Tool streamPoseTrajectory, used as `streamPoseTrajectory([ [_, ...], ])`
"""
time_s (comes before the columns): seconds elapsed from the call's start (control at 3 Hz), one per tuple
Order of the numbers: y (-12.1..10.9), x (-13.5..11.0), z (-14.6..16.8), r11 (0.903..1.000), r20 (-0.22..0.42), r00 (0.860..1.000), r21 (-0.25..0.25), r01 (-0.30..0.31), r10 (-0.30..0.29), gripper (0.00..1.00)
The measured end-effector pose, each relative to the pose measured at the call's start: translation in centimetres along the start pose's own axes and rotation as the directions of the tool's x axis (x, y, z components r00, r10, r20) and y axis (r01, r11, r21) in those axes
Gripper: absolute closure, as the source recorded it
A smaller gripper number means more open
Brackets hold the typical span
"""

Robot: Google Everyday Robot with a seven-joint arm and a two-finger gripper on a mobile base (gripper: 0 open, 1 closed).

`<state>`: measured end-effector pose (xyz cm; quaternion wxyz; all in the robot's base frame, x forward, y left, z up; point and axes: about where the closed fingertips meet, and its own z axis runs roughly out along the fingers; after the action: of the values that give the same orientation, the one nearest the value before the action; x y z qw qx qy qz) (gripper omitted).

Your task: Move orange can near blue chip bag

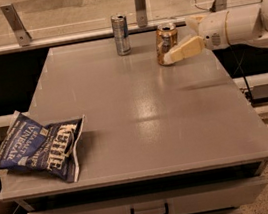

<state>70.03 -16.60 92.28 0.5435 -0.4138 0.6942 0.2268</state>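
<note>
The orange can stands upright near the far right edge of the grey table. My gripper reaches in from the right at can height, and its pale tip overlaps the can's lower right side. I cannot tell whether it touches the can. The blue chip bag lies flat on the table's near left corner, partly over the edge, far from the can and the gripper.
A taller slim silver-blue can stands at the table's far edge, left of the orange can. Metal posts rise behind the table. A drawer with a handle sits below the front edge.
</note>
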Motion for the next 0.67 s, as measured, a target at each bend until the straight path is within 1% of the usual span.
streamPoseTrajectory([
  [0.67, -1.7, 0.8, 3.6, 0.9994, 0.097, 0.995, -0.025, -0.024, 0.027, 0.0],
])
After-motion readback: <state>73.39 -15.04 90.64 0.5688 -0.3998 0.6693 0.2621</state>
